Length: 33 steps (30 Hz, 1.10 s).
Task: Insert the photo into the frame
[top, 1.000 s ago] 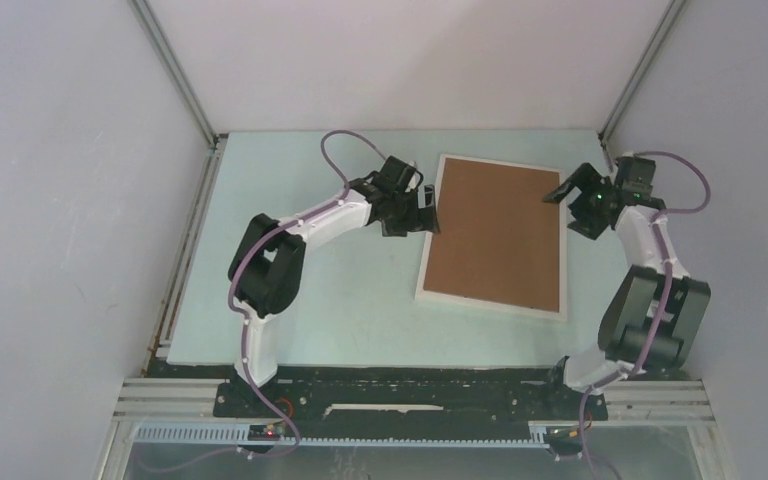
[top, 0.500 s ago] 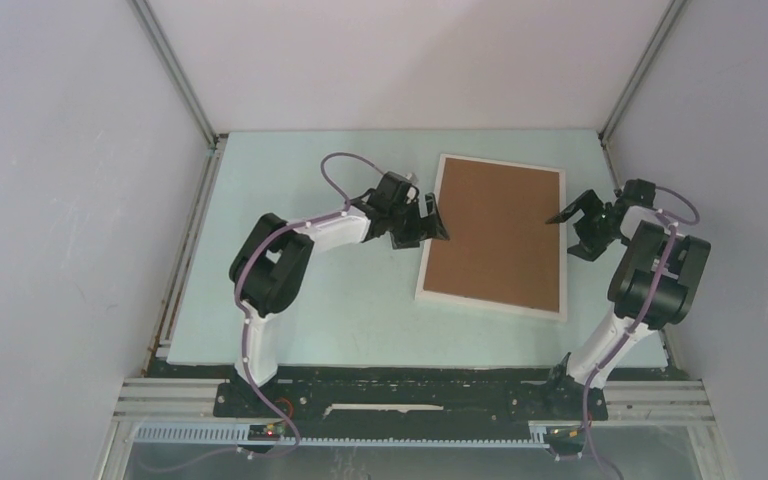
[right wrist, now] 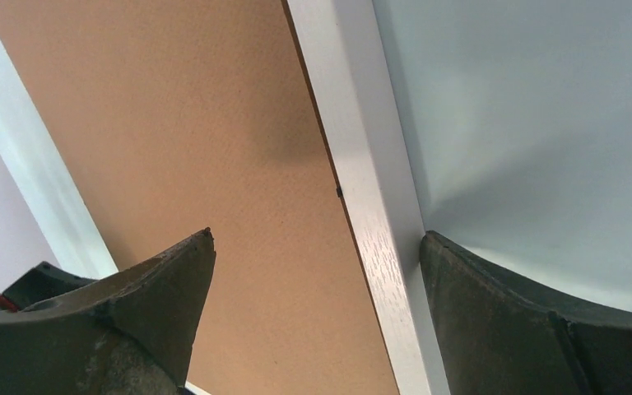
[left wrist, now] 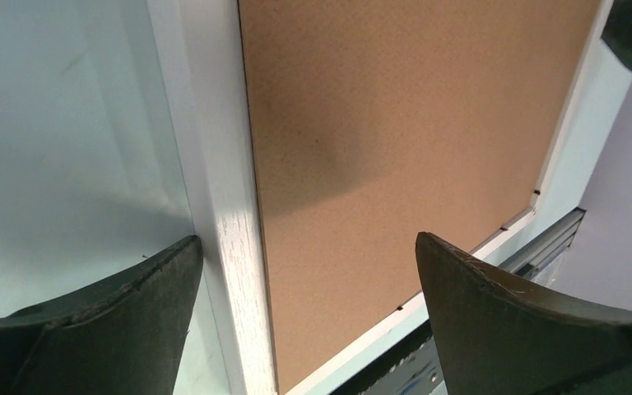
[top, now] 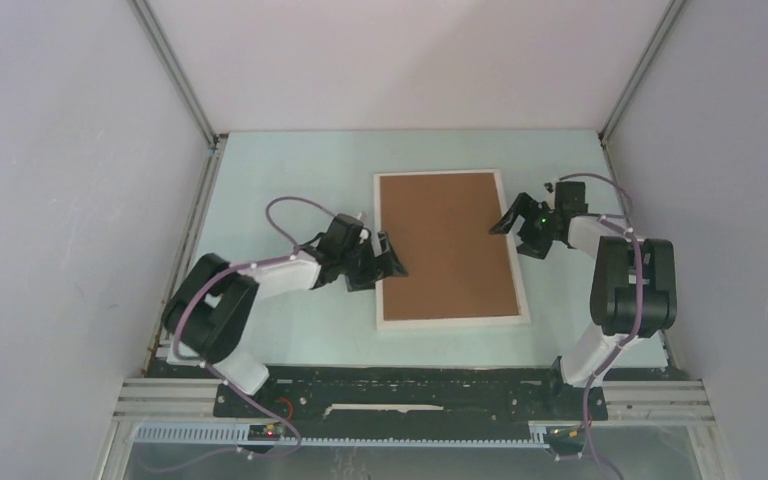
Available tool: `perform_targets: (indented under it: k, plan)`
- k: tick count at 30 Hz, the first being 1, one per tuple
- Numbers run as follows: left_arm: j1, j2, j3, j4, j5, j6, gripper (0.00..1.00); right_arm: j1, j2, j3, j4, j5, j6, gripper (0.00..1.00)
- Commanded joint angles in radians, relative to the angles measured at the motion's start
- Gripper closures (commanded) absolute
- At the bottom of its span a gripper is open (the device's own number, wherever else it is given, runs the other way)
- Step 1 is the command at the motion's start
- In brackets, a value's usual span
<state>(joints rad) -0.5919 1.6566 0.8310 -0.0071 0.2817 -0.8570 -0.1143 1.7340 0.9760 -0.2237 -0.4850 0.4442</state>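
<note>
Frame (top: 450, 321) lies flat, back side up, mid-table on the pale green table (top: 290, 180), long sides running away from the arm bases, between the two arms. Brown backing board (top: 445, 245) sits inside the white rails and fills the opening. Left gripper (top: 388, 258) is low at the frame's left long rail, toward the near end, with its jaws spread wide. Left wrist view: left gripper (left wrist: 306, 243) straddles the rail (left wrist: 214, 164), one finger (left wrist: 115, 321) over bare table (left wrist: 66, 123) just beside the rail's outer edge, the other (left wrist: 527, 321) above the board (left wrist: 395, 123). Can't tell if either pad touches. Right gripper (top: 515, 240) is at the right long rail, toward the far end, jaws also wide. Right wrist view: right gripper (right wrist: 318, 237) shows the same geometry mirrored, with one finger (right wrist: 535, 321) on the table (right wrist: 527, 107) side close against the rail (right wrist: 354, 148) and the other (right wrist: 107, 321) over the board (right wrist: 173, 123). Neither gripper holds anything. Small black tabs show along the board's edge in both wrist views.
</note>
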Motion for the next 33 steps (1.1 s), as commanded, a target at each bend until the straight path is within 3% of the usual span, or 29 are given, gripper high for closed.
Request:
perform_targets:
  k: [1,5,13,18,23,26,33]
  plan:
    - [0.031,-0.168,-0.116,0.022,0.01,-0.01,0.01,0.109,-0.065,-0.073,-0.003,-0.182,0.066,0.0]
    - [0.088,-0.262,-0.127,-0.141,-0.083,0.086,0.01,0.092,-0.071,-0.097,-0.02,-0.165,0.01,0.0]
    - [0.209,-0.333,-0.131,-0.131,-0.107,0.044,0.12,0.053,-0.062,-0.097,0.0,-0.219,-0.006,0.0]
    - [0.218,-0.26,-0.069,-0.184,-0.173,0.07,0.2,0.035,-0.056,-0.097,0.016,-0.229,0.002,0.0]
    - [0.214,-0.179,-0.026,-0.195,-0.209,0.085,0.39,0.03,-0.048,-0.097,0.032,-0.247,0.01,0.0]
    - [0.208,-0.163,-0.023,-0.205,-0.248,0.083,0.45,0.028,-0.049,-0.097,0.029,-0.244,0.007,0.0]
    - [0.176,-0.125,-0.014,-0.191,-0.24,0.092,0.45,0.032,-0.036,-0.097,0.039,-0.248,0.011,0.0]
